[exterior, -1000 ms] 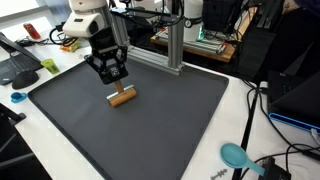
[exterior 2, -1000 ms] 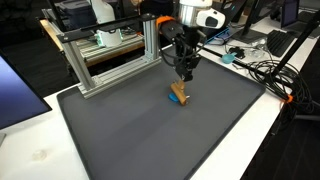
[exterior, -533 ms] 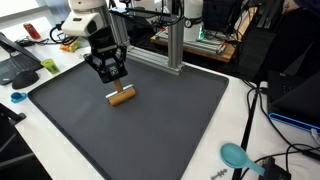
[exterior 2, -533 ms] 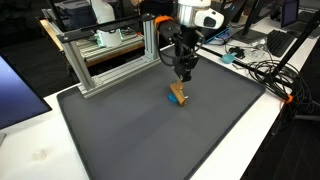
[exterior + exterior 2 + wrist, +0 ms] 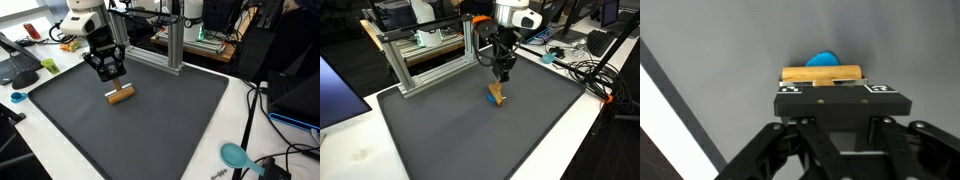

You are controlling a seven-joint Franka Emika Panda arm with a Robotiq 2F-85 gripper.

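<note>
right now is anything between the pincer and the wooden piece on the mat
Nothing visible does. The pincer grips the wooden piece's upright handle, and a blue lump lies on the mat right by it.

A dark grey mat covers the white bench. An aluminium frame stands along one edge of the mat. A teal scoop, possibly a spoon, lies off the mat near black cables.

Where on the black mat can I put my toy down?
Most of the black mat is bare, mainly the wide stretch from the wooden block toward the teal spoon. It is crowded under the pincer and beside the metal frame.
</note>
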